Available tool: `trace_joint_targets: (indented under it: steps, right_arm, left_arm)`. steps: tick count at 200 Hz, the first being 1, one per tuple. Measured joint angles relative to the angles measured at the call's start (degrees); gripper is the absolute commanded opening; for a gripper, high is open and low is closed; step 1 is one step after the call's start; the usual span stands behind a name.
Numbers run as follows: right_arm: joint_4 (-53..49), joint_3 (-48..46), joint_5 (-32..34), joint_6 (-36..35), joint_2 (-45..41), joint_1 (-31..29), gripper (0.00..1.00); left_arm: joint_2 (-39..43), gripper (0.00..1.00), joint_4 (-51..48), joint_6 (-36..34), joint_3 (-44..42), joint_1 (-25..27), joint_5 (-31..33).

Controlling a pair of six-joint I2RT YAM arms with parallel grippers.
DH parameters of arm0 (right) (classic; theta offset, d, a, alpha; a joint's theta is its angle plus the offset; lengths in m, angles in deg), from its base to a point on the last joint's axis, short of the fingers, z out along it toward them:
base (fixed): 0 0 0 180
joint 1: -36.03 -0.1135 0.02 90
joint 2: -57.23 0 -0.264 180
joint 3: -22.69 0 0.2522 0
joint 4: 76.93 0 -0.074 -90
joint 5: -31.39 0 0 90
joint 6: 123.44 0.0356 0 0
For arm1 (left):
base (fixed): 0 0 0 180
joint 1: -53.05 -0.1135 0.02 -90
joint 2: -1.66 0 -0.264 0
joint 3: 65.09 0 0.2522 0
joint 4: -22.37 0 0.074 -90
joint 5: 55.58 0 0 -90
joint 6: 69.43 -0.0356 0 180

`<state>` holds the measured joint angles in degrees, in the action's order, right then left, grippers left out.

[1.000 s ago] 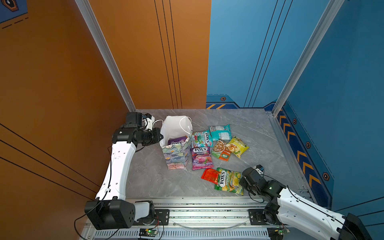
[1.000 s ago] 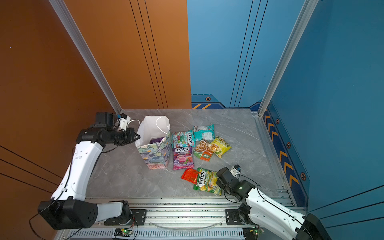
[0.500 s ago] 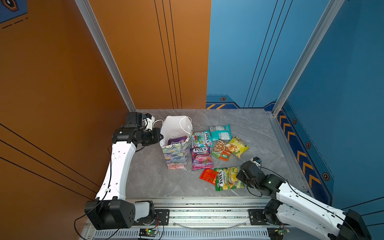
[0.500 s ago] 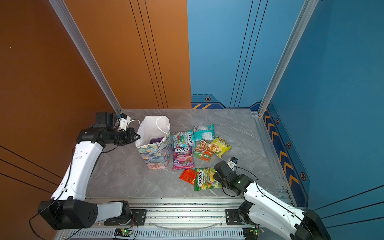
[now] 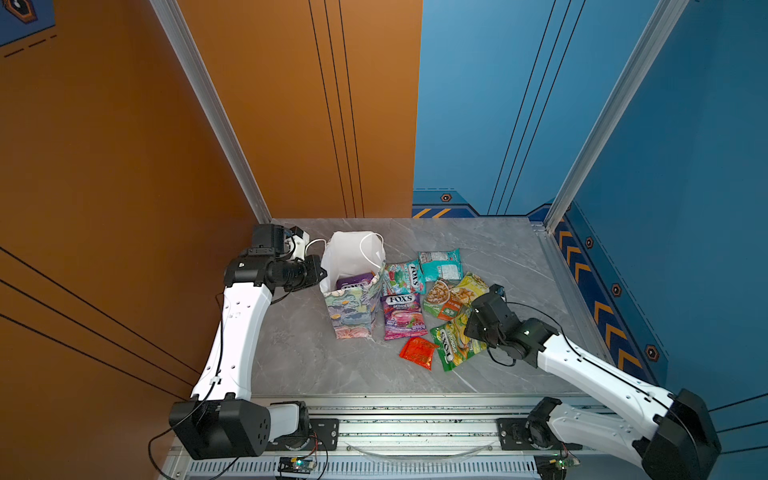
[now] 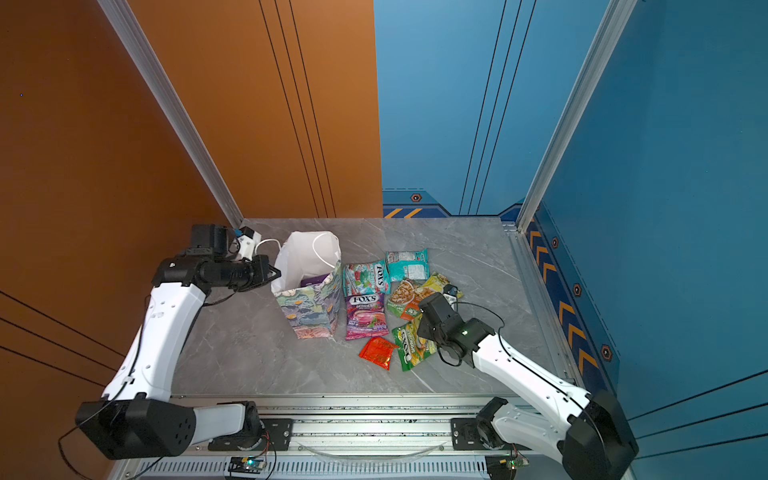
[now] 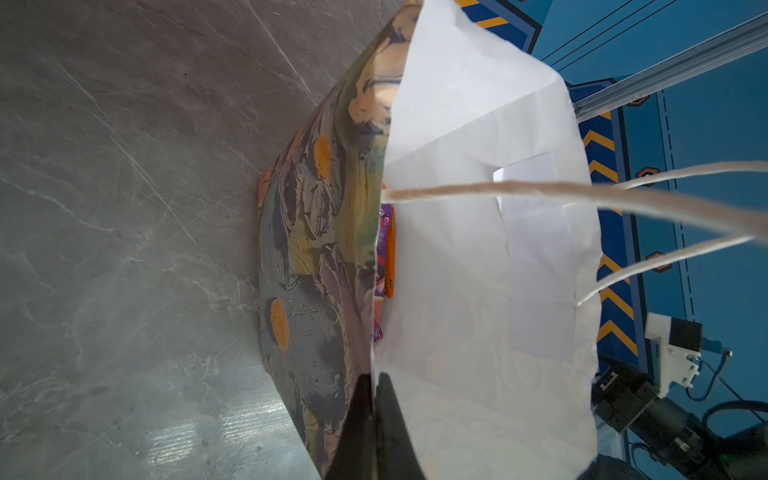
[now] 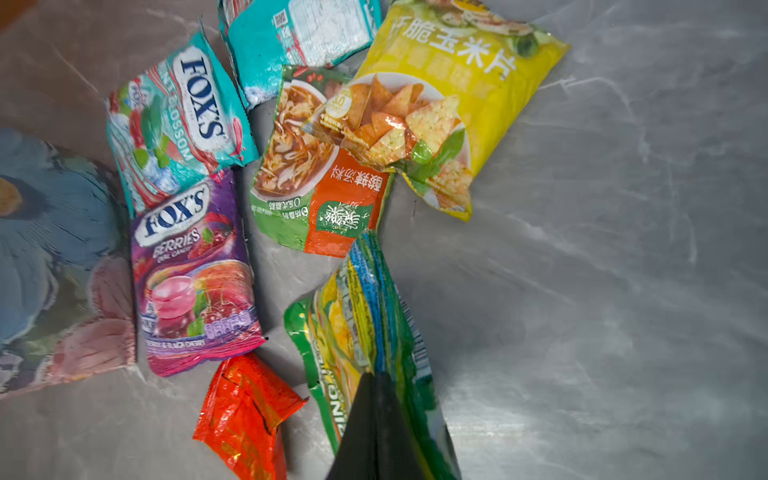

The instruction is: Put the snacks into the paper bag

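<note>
Grey tabletop [image 5: 299,357] bears the paper bag [image 5: 353,313] toward its far-left corner, left gripper [image 7: 374,380] clenched on its rim; right gripper [image 8: 374,378] clamps the green packet [image 8: 361,307] by its end, bag mouth to its left.

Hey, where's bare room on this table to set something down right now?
Bare table in front of the paper bag, left of the red packet; also the far strip behind the teal packet. Crowded right of the bag, where packets overlap.
</note>
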<state>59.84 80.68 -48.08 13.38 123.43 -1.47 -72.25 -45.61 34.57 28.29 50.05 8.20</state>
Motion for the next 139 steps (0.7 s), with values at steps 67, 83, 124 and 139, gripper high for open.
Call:
trace_joint_targets:
  steps: [67, 83, 124, 139]
  right_arm:
    - [0.6, 14.1, -2.9, -14.2, 16.3, 4.2, 0.51]
    - [1.4, 15.1, -3.5, -15.3, 16.6, 6.1, 0.58]
    - [5.0, 11.3, -6.4, -12.2, 9.8, 8.9, 0.61]
    - [6.7, 6.3, -7.7, -8.9, 4.3, 9.4, 0.61]
  left_arm:
    - [0.0, 0.0, 0.2, 0.7, 0.0, 0.1, -0.4]
    - [0.0, 0.0, 0.3, 0.8, 0.0, 0.1, -0.4]
    - [0.0, 0.0, 0.4, 0.9, 0.0, 0.1, -0.6]
    - [0.0, 0.0, 0.5, 0.9, 0.0, 0.1, -0.7]
